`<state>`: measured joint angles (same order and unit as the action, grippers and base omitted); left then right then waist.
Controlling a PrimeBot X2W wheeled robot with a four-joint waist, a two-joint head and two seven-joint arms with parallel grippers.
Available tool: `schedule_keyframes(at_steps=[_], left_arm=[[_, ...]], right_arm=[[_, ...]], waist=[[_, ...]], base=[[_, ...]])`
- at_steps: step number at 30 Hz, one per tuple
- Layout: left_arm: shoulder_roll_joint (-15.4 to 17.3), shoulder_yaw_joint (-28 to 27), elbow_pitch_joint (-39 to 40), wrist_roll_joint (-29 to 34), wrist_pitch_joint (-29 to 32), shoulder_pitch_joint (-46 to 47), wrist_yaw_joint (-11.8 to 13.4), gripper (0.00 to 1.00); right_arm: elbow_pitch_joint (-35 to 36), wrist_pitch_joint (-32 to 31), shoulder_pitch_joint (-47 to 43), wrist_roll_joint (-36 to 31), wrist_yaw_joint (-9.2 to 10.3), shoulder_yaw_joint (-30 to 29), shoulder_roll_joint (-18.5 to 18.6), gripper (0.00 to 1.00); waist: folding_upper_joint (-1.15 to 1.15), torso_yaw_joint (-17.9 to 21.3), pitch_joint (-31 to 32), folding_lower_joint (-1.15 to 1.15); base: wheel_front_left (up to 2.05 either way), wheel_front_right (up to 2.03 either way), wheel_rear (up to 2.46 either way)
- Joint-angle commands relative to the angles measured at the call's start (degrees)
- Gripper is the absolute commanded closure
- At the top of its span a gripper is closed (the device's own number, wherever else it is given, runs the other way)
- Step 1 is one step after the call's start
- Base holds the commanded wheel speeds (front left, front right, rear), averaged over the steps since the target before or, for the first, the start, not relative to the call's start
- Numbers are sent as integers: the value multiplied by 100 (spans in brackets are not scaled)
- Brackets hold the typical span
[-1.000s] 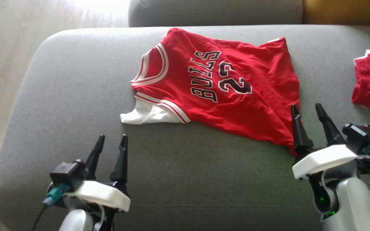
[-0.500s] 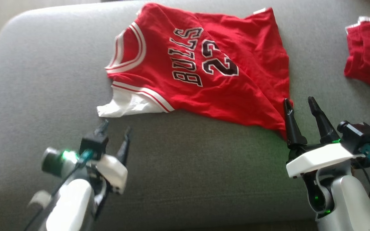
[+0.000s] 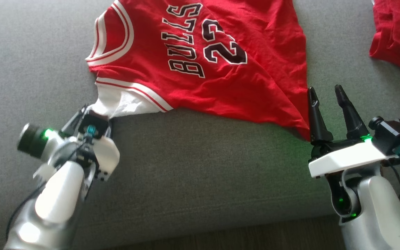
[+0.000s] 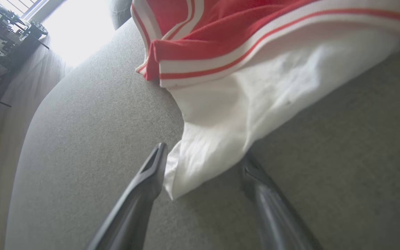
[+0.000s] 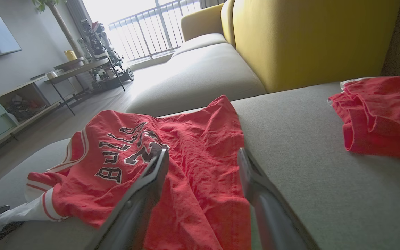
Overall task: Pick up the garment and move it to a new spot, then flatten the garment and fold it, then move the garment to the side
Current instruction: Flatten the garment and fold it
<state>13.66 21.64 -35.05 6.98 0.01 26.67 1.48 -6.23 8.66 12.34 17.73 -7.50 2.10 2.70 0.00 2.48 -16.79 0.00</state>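
Note:
The garment (image 3: 221, 86), a red jersey with black lettering and a white sleeve, lies spread on the grey cushion (image 3: 203, 166). My left gripper (image 3: 92, 113) is open at the sleeve's corner. In the left wrist view the garment's white cloth (image 4: 255, 104) reaches in between the spread fingers of the left gripper (image 4: 203, 156). My right gripper (image 3: 325, 89) stands open at the jersey's lower right corner, its left finger over the red cloth's edge. The right wrist view has the garment (image 5: 193, 156) under and beyond the right gripper (image 5: 202, 151).
A second red cloth (image 3: 398, 31) lies bunched at the cushion's far right (image 5: 384, 114). The cushion's front edge and dark floor (image 3: 221, 239) run along the bottom. A yellow sofa back (image 5: 307, 38) rises behind, with a table and shelves further off.
The head camera has tilted down and nearer. My left gripper has turned and moved forward to the white sleeve corner. The right gripper has stayed open by the hem corner.

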Motion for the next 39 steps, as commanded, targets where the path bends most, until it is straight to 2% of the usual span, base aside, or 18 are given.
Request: schedule_keyframes(at_steps=[1,5,6,7,8,9,12,18,23,28,29,31,35,39], left_arm=[[207,-135,48,57,76,278,-16,0],[220,-26,-83,58,249,410,-177,0],[210,-12,-111,21,301,414,-239,13],[194,0,-133,-29,345,406,-315,56],[164,-10,-145,-122,361,384,-402,86],[121,-13,-144,-242,363,351,-510,100],[-14,16,-93,-719,405,213,-784,100],[-26,90,504,-1624,563,-36,-888,100],[44,193,1428,-3227,1029,-341,-894,100],[230,-3,2309,-4842,1742,-672,-895,100],[230,-3,2309,-4842,1742,-672,-895,100],[268,-169,2509,-5280,1969,-791,-892,100],[301,-414,2654,-5874,2459,-955,-719,100],[442,-416,2682,-5917,2787,-1014,-499,100]], right_arm=[[174,79,144,50,1,132,18,0],[104,125,181,67,1,155,18,0],[82,132,190,69,1,163,18,0],[60,139,196,74,1,168,18,0],[39,145,198,77,1,170,18,0],[19,153,198,79,1,170,18,0],[-49,175,183,82,1,158,18,0],[-183,190,100,99,1,205,18,0],[-272,191,12,133,1,244,18,0],[-312,174,-38,127,1,249,18,0],[-312,174,-38,127,1,249,18,0],[-312,167,-48,115,1,252,18,0],[-293,145,-35,103,1,298,18,0],[-265,136,-10,95,1,317,18,0]], waist=[[0,19,-57,0],[0,12,-72,0],[0,5,-56,0],[0,-5,-26,0],[0,-16,10,0],[0,-27,51,0],[0,-80,209,0],[0,-212,576,0],[0,-274,835,0],[0,-301,943,0],[0,-301,943,0],[0,-305,940,0],[0,-278,869,0],[0,-229,748,0]], base=[[0,0,0],[0,0,0],[0,0,0],[0,0,0],[0,0,0],[0,0,0],[0,0,0],[0,0,0],[0,0,0],[0,0,0],[0,0,0],[0,0,0],[0,0,0],[0,0,0]])
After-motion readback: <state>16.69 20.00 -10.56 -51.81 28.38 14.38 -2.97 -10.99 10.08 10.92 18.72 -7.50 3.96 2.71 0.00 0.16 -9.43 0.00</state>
